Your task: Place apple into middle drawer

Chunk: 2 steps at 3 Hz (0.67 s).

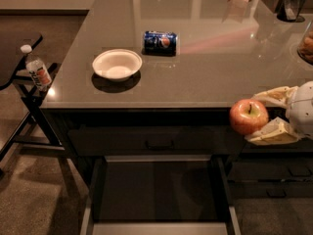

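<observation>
The red-orange apple (249, 116) with a short stem is held between the two pale fingers (274, 132) of my gripper (266, 114), which comes in from the right edge. The gripper is shut on the apple and holds it in front of the counter's front edge, at the right, above and to the right of the open middle drawer (156, 185). The drawer is pulled out below the counter, with a smooth grey floor and pale side edges. Nothing shows inside it.
On the grey counter (205, 58) stand a white bowl (117, 64) and a blue soda can (160, 42) lying on its side. A closed drawer front with a black bar handle (160, 144) sits above the open drawer. A water bottle (36, 68) stands on a chair at the left.
</observation>
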{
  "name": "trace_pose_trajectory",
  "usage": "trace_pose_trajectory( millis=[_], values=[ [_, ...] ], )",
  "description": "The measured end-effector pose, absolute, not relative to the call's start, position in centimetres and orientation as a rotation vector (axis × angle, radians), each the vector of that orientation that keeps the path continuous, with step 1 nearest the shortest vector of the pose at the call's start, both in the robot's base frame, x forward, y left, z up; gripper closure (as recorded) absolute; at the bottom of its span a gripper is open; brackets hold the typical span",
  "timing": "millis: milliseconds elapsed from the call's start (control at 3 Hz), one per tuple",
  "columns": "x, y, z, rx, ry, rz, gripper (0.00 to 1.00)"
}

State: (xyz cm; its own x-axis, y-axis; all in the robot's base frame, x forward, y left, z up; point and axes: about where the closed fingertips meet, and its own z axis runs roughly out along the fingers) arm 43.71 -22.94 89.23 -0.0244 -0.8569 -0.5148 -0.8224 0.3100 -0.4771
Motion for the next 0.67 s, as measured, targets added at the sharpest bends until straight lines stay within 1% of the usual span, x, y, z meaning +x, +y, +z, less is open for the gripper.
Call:
trace_pose_trajectory(
  millis=[333,667],
  values=[
    [43.7,-22.9,89.3,-1.500,1.827,-0.059,1.00],
    [43.7,-21.6,88.0,-1.517,1.845,-0.063,1.00]
  ],
)
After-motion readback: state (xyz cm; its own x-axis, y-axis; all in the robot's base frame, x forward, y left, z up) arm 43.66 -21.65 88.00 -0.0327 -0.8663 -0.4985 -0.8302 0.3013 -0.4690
